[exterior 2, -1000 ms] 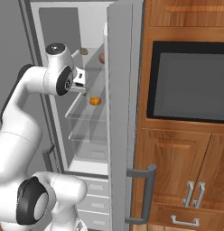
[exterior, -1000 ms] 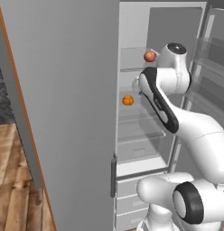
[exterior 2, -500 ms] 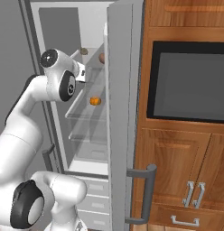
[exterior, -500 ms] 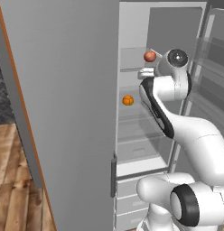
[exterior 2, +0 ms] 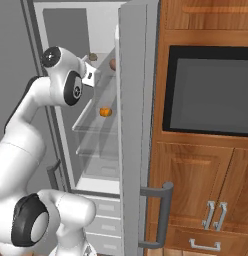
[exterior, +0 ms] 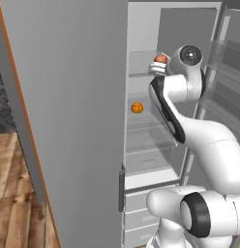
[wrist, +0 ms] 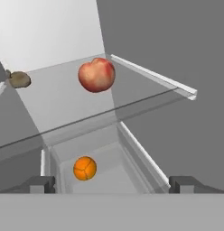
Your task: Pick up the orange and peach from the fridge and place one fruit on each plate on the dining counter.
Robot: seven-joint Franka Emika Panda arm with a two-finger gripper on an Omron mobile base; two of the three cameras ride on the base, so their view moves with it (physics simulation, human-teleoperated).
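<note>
End effector (wrist: 112, 182) spread wide before peach (wrist: 96, 75) on glass shelf (wrist: 64, 97), orange (wrist: 84, 168) below.

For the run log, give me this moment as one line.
stage: reach into fridge | claw: open, empty | peach: upper shelf | orange: shelf below

I'm working in a home kitchen. The tall grey fridge (exterior: 73, 121) stands open in front of me, with glass shelves (wrist: 86, 103) holding a peach (wrist: 96, 75) and, one shelf lower, an orange (wrist: 85, 168). Just right of the fridge are brown wooden cabinets (exterior 2: 201, 190) with a built-in oven (exterior 2: 208, 92). Left of it, wood plank flooring (exterior: 13, 193) shows.
</note>
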